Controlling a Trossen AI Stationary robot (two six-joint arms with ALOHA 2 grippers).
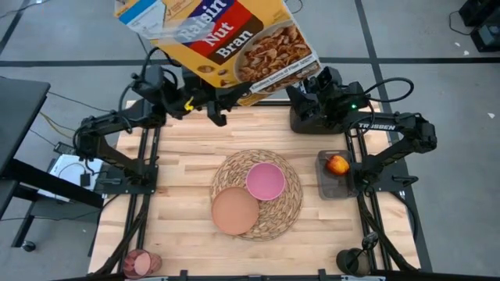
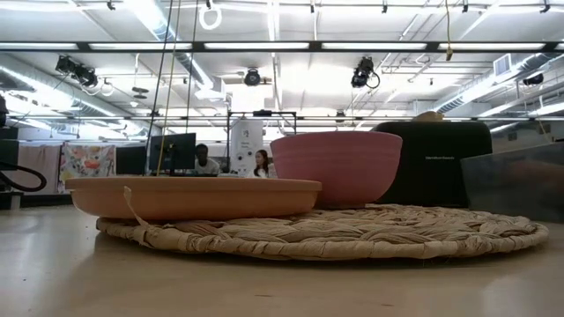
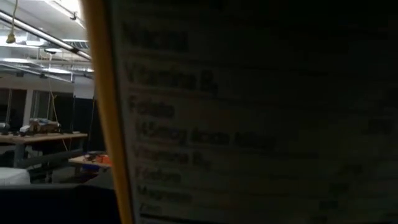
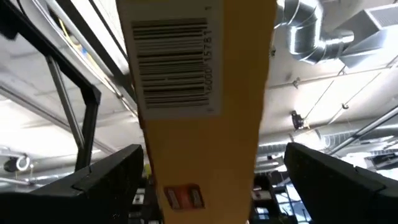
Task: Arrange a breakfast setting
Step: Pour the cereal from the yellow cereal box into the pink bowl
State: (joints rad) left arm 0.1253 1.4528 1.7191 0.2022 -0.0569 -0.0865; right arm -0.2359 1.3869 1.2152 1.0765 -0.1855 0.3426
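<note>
A yellow Raisin Nut Bran cereal box (image 1: 226,39) hangs tilted high over the table's far edge. My left gripper (image 1: 215,109) is under its lower edge and shut on it. My right gripper (image 1: 309,84) is open at the box's right end, and its fingers stand apart on either side of the barcode panel (image 4: 180,68). On the woven placemat (image 1: 285,211) sit a pink bowl (image 1: 266,179) and a tan plate (image 1: 234,211). A red apple (image 1: 337,165) lies in a dark tray. A pinkish-red tumbler (image 1: 142,263) is at the near left corner. A spoon stands in the dark cup at the near right, and toast shows atop the black toaster. My left gripper holds the cereal box at its lower edge (image 1: 226,92), coming from below and from the table's left. The fingers show below the box and pinch its lower edge. The box is lifted clear of the table and tilted, with its printed side panel (image 3: 249,124) close before the wrist camera.
The dark tray (image 1: 332,186) with the apple stands right of the placemat, beside the right arm's base. In the low view the plate (image 2: 194,195) and bowl (image 2: 335,167) rest on the mat (image 2: 352,233), with a dark bin (image 2: 520,180) at the right. People sit in the room behind.
</note>
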